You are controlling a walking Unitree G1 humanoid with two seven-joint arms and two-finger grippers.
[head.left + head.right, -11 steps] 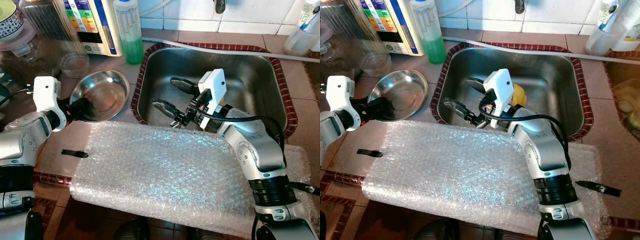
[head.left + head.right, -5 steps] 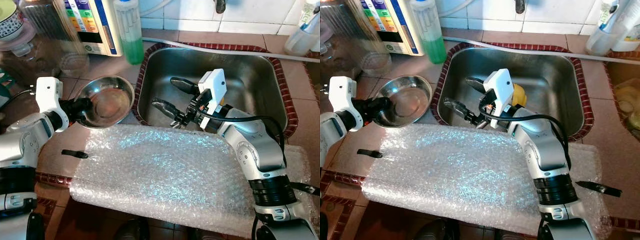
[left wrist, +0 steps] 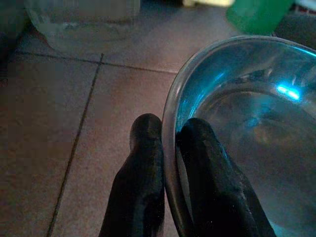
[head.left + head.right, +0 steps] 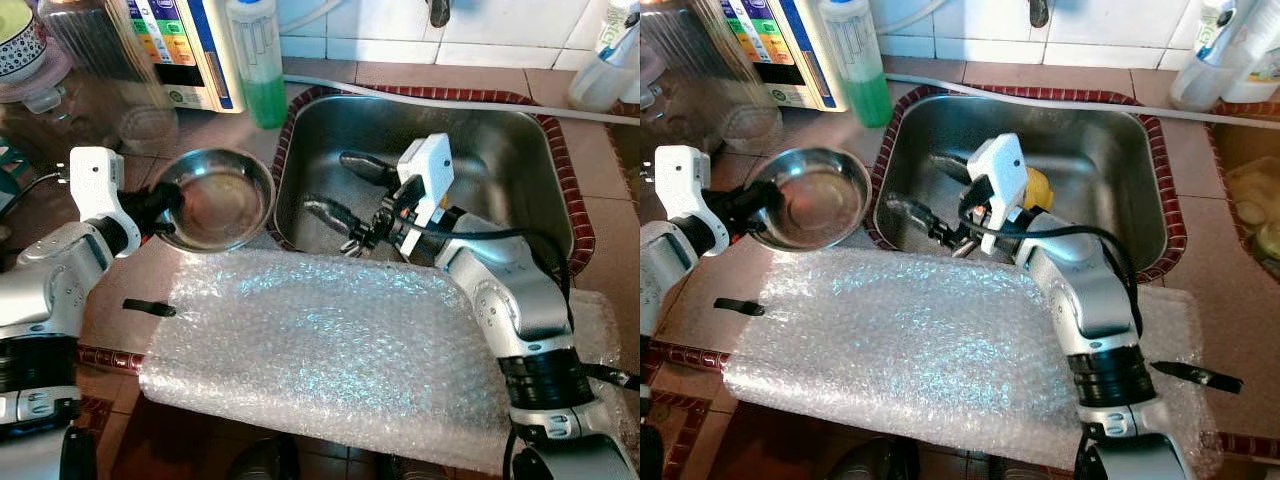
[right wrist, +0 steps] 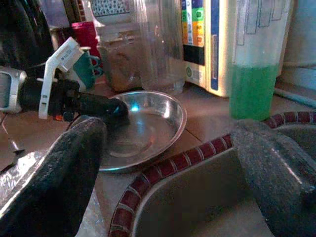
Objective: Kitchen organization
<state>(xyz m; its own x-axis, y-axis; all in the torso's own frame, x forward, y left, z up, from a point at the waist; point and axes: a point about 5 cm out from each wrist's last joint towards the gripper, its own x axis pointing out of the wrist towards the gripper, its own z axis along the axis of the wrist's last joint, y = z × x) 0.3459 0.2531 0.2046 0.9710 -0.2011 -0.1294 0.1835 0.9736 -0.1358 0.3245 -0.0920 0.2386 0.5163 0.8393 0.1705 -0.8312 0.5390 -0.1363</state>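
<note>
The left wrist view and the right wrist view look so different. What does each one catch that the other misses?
The left wrist view gives a close look at the left gripper pinching the steel bowl rim, one finger inside, one outside, over tiled counter. The right wrist view adds the open right gripper, the sink edge, the end of the left arm and the cartons behind. Both share the bowl and the green bottle.
</note>
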